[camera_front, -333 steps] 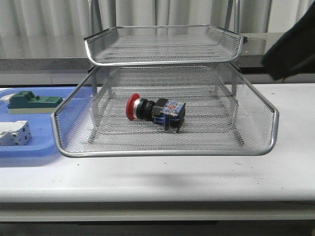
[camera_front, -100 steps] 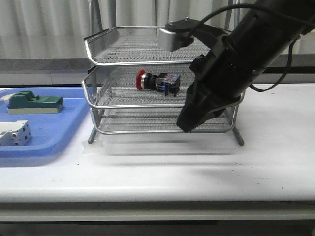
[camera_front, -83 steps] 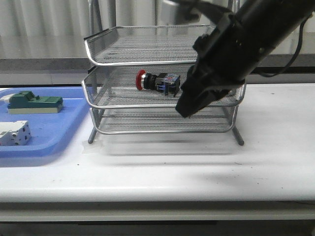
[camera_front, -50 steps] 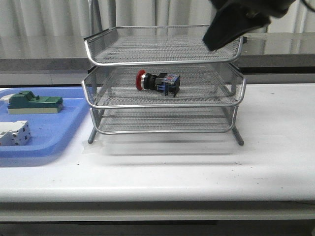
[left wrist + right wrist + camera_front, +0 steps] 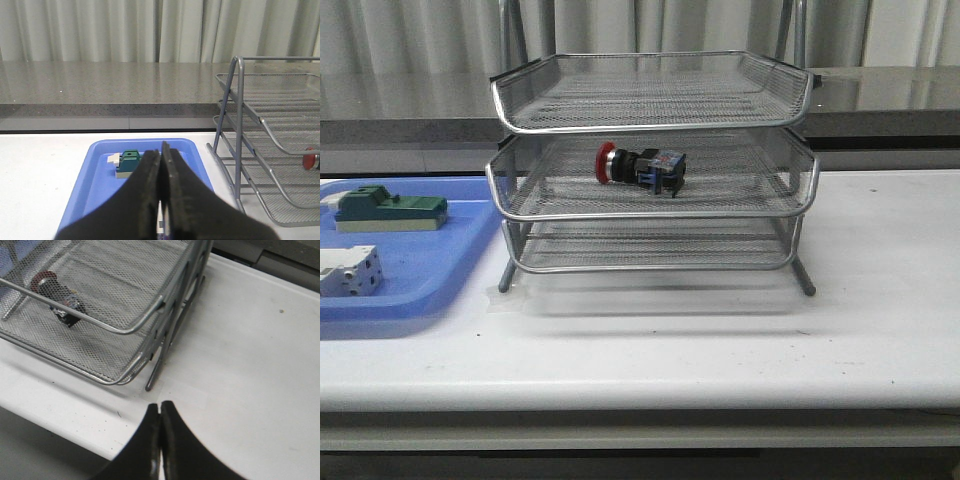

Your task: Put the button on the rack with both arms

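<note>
the white table (image 5: 880,330) carries everything here. biggest on it is the rack (image 5: 650,165), a silver wire-mesh stack of three trays on a metal frame with legs, all three trays pushed in flush. the top tray holds nothing i can see, and neither does the bottom one. the middle tray holds the button (image 5: 640,166), lying on its side on the mesh, its red head toward the left and the black body and blue rear block trailing right. from the right wrist view the button (image 5: 56,297) shows through the mesh near the far side of the tray.

left of the rack sits a flat blue tray (image 5: 415,285), close beside the rack's legs. in it lie a green-topped block (image 5: 385,208) toward the back and a white blocky part (image 5: 348,271) nearer the front, apart from each other.

no writing or label is readable on any of it.

neither arm shows in the front view. the left claw (image 5: 160,175) has its fingers pressed together with nothing between them, hanging above the blue tray. the right claw (image 5: 160,427) is likewise closed up tight and empty, over the bare table near the rack's front leg.
</note>
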Controlling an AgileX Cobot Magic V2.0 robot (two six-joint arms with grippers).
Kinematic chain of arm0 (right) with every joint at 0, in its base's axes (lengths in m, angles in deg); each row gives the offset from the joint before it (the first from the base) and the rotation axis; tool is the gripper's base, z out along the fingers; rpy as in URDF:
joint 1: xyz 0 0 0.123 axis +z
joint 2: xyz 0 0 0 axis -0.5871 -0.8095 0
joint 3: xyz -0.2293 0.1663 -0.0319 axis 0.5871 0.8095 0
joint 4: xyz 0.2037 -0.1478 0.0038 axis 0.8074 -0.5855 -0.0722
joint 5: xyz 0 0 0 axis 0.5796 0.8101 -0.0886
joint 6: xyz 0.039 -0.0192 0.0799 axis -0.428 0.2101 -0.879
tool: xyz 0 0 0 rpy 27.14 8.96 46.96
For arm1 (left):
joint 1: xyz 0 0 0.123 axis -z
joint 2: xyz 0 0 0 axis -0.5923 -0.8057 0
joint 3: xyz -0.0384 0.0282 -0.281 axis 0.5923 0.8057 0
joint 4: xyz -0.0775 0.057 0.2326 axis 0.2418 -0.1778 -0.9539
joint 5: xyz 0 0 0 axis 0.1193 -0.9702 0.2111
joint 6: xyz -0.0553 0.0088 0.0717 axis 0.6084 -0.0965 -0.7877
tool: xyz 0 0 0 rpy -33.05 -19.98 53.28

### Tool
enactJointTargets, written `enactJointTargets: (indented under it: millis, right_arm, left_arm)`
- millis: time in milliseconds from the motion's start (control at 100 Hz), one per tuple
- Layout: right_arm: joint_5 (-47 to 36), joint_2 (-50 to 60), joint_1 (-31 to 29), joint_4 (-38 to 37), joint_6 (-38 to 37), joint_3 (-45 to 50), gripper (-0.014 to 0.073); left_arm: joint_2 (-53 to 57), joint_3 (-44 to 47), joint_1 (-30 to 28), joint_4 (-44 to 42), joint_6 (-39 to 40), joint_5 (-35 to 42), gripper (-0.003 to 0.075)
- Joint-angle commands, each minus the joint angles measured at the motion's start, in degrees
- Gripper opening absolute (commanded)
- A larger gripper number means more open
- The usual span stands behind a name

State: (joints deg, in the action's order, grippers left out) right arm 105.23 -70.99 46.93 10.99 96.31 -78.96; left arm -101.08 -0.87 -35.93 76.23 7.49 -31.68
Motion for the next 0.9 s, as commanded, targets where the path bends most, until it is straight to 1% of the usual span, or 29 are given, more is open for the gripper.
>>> enactJointTargets:
  millis: [0, 240, 390, 630, 740, 890]
  right_arm:
    - [-2.59, 5.07, -0.46, -2.92, -3.85, 1.34, -0.0060]
    - [-2.55, 18.17, -0.46, -8.74, -11.59, 11.36, -0.0060]
    - [-1.65, 26.58, -0.46, -12.27, -15.93, 16.01, -0.0060]
    - [2.38, 36.55, -0.46, -12.37, -16.50, 19.91, -0.0060]
    - [4.50, 38.04, -0.46, -12.31, -16.50, 19.91, -0.0060]
    - [4.56, 38.16, -0.46, -12.31, -16.50, 19.91, -0.0060]
  left_arm:
    - [-0.56, -1.49, 0.11, 0.70, 0.63, 4.07, -0.0020]
    - [-0.56, -1.49, 0.11, 0.70, 0.63, 4.07, -0.0020]
    - [-0.56, -1.49, 0.11, 0.70, 0.63, 4.07, -0.0020]
    - [-0.56, -1.49, 0.11, 0.70, 0.63, 4.07, -0.0020]
    - [-0.56, -1.49, 0.11, 0.70, 0.63, 4.07, -0.0020]
    - [-0.56, -1.49, 0.11, 0.70, 0.63, 4.07, -0.0020]
